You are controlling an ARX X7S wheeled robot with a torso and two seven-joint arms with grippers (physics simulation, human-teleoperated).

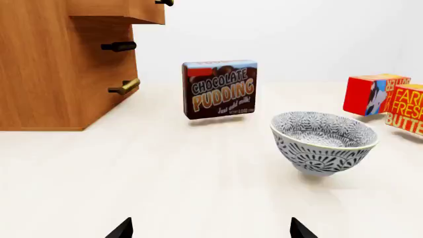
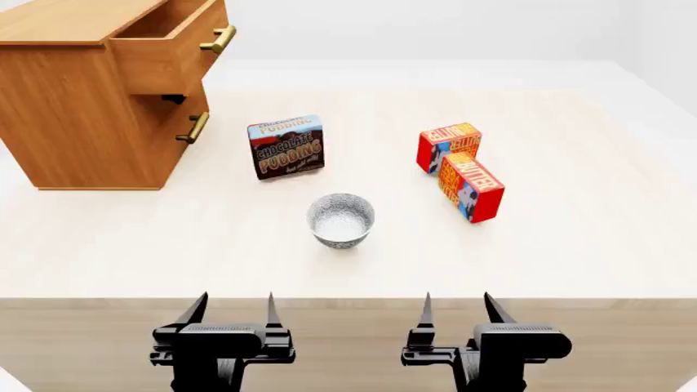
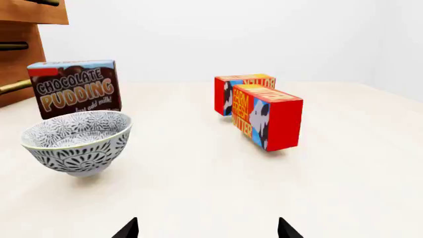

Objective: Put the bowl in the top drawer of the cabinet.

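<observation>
The bowl (image 2: 341, 219), white-grey with a dark pattern, stands upright near the middle of the table; it also shows as the bowl (image 1: 324, 142) and the bowl (image 3: 77, 141) in the wrist views. The cabinet (image 2: 77, 106) stands at the back left, and its top drawer (image 2: 175, 45) is pulled out, brass handle facing right. My left gripper (image 2: 232, 306) and right gripper (image 2: 455, 305) hover open at the table's near edge, both short of the bowl and holding nothing. The left gripper (image 1: 211, 229) and right gripper (image 3: 206, 229) show only fingertips.
A chocolate pudding box (image 2: 286, 146) stands upright behind the bowl. Two red butter boxes (image 2: 471, 186) sit to the right of it. The lower drawer's brass handle (image 2: 195, 127) sticks out from the cabinet front. The table (image 2: 566, 253) ends just ahead of my grippers.
</observation>
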